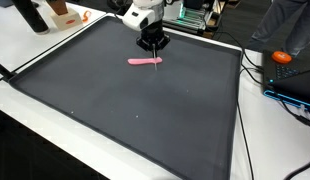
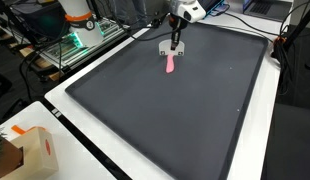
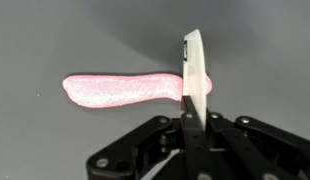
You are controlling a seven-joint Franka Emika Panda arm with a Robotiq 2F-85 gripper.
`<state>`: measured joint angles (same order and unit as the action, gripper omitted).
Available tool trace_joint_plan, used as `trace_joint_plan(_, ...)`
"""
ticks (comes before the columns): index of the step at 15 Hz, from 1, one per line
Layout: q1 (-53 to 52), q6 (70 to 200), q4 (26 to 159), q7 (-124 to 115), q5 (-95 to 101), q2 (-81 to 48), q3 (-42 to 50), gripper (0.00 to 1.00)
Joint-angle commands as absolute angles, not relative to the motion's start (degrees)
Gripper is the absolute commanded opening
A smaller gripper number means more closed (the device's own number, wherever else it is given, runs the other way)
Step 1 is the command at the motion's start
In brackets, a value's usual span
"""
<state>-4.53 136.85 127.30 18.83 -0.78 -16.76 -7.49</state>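
Observation:
A pink, glittery, elongated soft piece (image 3: 120,90) lies flat on the dark mat (image 1: 135,120), near the mat's far edge; it shows in both exterior views (image 1: 145,61) (image 2: 171,64). My gripper (image 3: 190,108) is shut on a thin white flat piece (image 3: 195,60), seen edge-on and sticking out past the fingertips. The white piece's tip sits over one end of the pink piece; I cannot tell whether they touch. In both exterior views the gripper (image 1: 153,43) (image 2: 176,42) hangs low over the mat at the pink piece's end.
The mat lies on a white table (image 2: 145,165). A cardboard box (image 2: 30,150) stands at the table's near corner. An orange object (image 1: 283,57) and cables lie beside the mat. Boxes (image 1: 65,15) and electronics (image 2: 75,45) stand past the far edge.

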Motion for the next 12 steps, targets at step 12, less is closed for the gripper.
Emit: trace_joint_plan(12,-1.5,125.3,131.4,19.0,-0.8,-14.7,-5.5,0.01)
